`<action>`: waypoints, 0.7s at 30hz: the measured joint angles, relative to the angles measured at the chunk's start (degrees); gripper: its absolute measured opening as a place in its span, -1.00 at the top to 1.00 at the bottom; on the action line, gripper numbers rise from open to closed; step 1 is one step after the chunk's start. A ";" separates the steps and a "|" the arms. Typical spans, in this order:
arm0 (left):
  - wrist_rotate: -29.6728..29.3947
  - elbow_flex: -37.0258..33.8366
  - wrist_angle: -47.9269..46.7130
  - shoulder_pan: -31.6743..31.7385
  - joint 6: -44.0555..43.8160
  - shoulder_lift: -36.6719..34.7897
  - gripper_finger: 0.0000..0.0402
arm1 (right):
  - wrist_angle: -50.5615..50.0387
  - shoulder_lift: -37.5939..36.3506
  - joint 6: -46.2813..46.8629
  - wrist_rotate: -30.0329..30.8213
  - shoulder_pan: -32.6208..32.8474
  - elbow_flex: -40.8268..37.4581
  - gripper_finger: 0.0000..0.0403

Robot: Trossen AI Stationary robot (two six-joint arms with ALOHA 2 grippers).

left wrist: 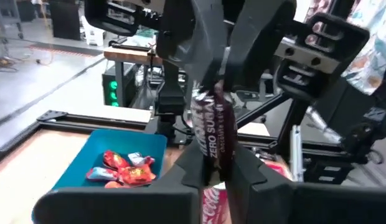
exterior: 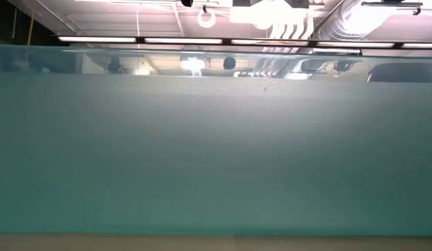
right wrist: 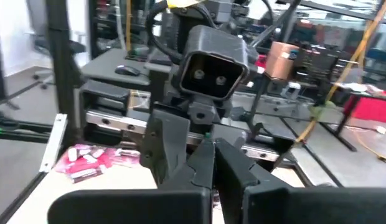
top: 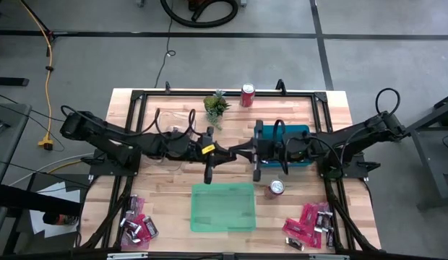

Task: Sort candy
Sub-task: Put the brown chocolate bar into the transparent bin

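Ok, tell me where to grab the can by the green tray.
Take the can round its middle, probably coming straight down. It stands upright and round, with the green tray close on one side and the blue tray just behind, so above looks clearest.

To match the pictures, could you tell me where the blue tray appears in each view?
High view: blue tray, right of centre, under the right arm.
Low view: not visible.
Left wrist view: farther off, holding red-orange candy.
Right wrist view: not in it.
Shared landmark: soda can beside it.
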 joint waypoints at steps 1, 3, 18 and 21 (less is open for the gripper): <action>0.42 0.00 -0.03 0.19 -0.39 0.00 0.92 | -0.01 0.00 0.15 1.37 0.00 0.00 0.97; 0.25 0.00 -1.08 0.25 -0.64 -0.12 0.92 | -0.24 0.03 1.24 5.30 0.12 0.21 0.89; -19.25 -5.54 -53.85 0.31 -17.68 -20.53 0.99 | -26.59 -2.75 13.79 38.69 1.13 8.05 -0.18; -20.85 -11.62 -58.86 0.41 -30.14 -24.67 0.99 | -34.17 -2.73 21.40 35.79 1.16 8.13 -0.18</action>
